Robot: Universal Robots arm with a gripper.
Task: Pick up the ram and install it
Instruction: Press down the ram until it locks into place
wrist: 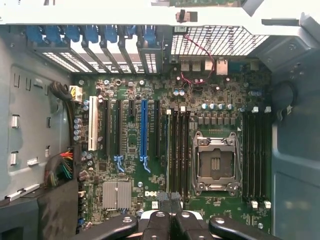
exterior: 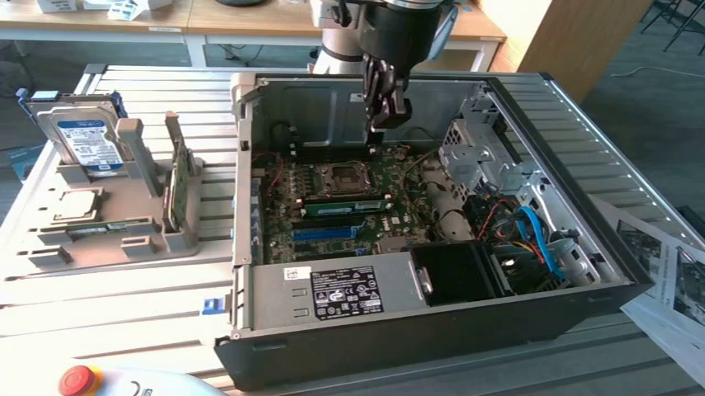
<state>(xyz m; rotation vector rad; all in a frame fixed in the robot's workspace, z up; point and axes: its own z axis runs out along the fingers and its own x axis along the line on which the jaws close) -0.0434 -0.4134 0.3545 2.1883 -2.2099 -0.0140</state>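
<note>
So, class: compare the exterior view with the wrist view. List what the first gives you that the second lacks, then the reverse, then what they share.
Exterior view adds: the arm's surroundings, namely the grey holder with a blue-labelled hard drive, the power supply, a red button and papers.
Wrist view adds: a straight-on look at the white slot, the silver heatsink and the vent grid.
Both: the CPU socket, the blue slot and the shut gripper over the motherboard.
</note>
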